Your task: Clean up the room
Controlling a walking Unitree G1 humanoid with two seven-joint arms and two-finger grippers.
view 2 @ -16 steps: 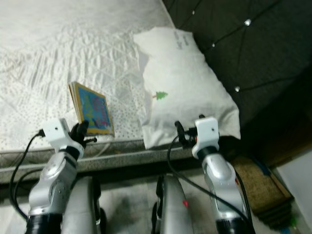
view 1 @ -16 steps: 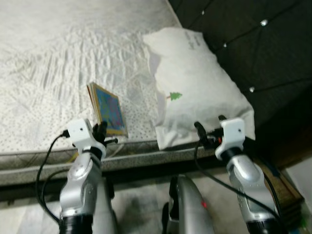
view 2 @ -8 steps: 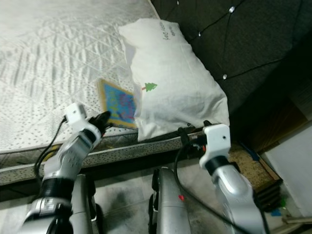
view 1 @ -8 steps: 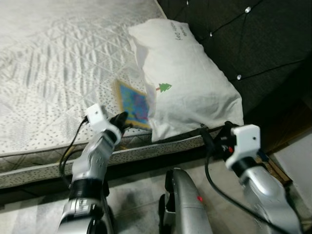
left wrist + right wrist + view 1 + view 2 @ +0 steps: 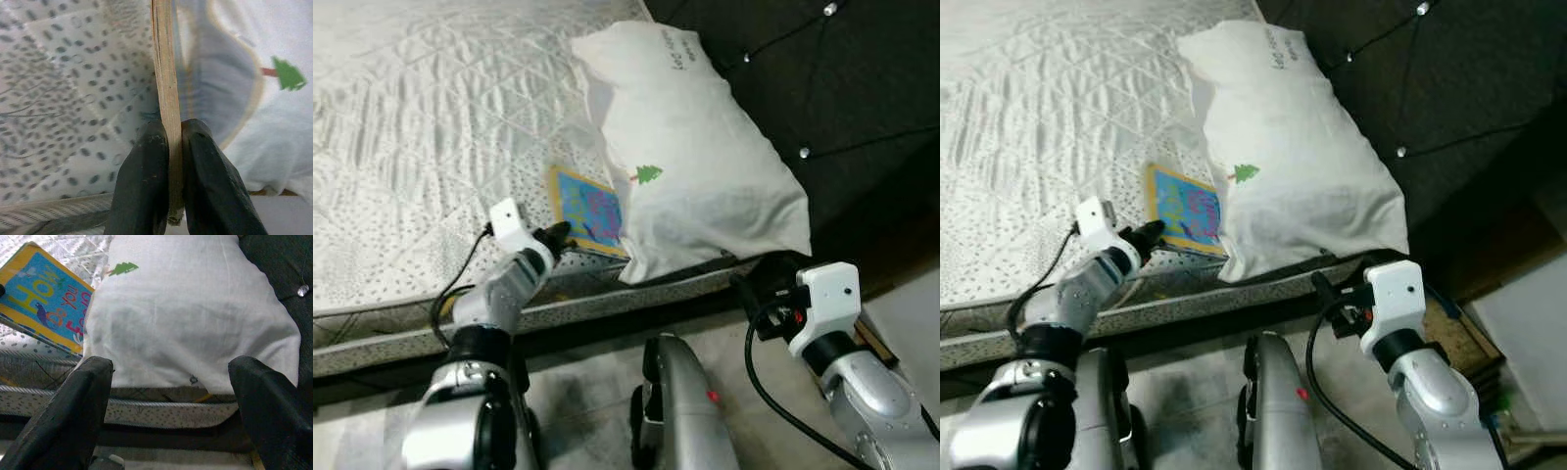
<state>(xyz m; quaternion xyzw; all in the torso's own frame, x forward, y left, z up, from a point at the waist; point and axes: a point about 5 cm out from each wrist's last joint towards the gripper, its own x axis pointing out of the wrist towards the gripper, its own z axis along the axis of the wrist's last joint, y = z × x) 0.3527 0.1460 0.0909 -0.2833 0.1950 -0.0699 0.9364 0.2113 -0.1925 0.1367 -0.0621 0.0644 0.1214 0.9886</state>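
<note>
A thin picture book with a blue and yellow cover lies on the white mattress near its front edge, with its right side against a white pillow. My left gripper is shut on the book's left edge. In the left wrist view both black fingers pinch the book's page edge. My right gripper stands open below the mattress edge, in front of the pillow, with nothing between its fingers. The book's cover is also in the right wrist view.
A dark tufted headboard stands behind the pillow on the right. A brown piece of furniture sits low beside the bed at the right. My silver body is over the grey floor in front of the bed frame.
The left gripper has carried the book to the right, from standing on edge to lying against the pillow. The right gripper has dropped back from the pillow's corner. The camera has shifted.
</note>
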